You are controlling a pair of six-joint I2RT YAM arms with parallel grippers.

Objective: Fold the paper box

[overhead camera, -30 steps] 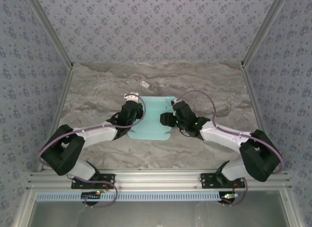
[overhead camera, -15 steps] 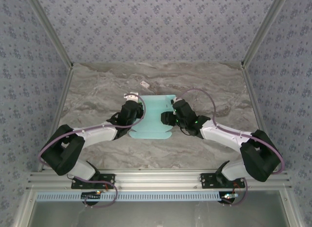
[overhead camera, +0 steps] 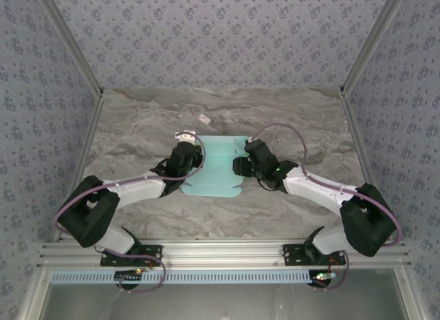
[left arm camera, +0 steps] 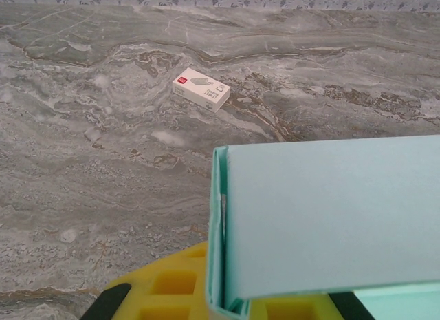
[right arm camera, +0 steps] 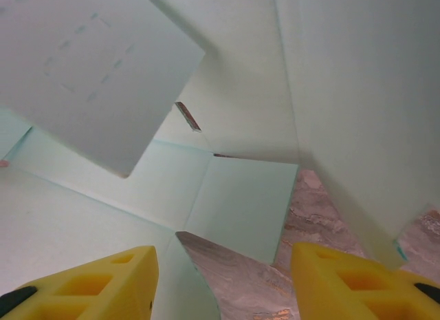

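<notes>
The paper box [overhead camera: 216, 167] is a pale blue die-cut sheet lying partly folded mid-table between both arms. My left gripper [overhead camera: 186, 148] is at its left edge. In the left wrist view the yellow fingers [left arm camera: 165, 292] are shut on an upright folded wall of the paper box [left arm camera: 330, 210]. My right gripper [overhead camera: 240, 166] is at the sheet's right edge. In the right wrist view its yellow fingers [right arm camera: 103, 285] stand open and apart. Raised flaps of the paper box [right arm camera: 240, 203] lie just ahead of them, with bare marble showing between the tips.
A tiny white box [overhead camera: 204, 118] lies on the marble table [overhead camera: 137, 134] beyond the sheet, also seen as a small box in the left wrist view. Patterned walls enclose the back and sides. The metal frame rail [overhead camera: 220, 251] runs along the near edge.
My right gripper has shifted slightly to my right at the sheet's right edge. The left arm and its hold are unchanged.
</notes>
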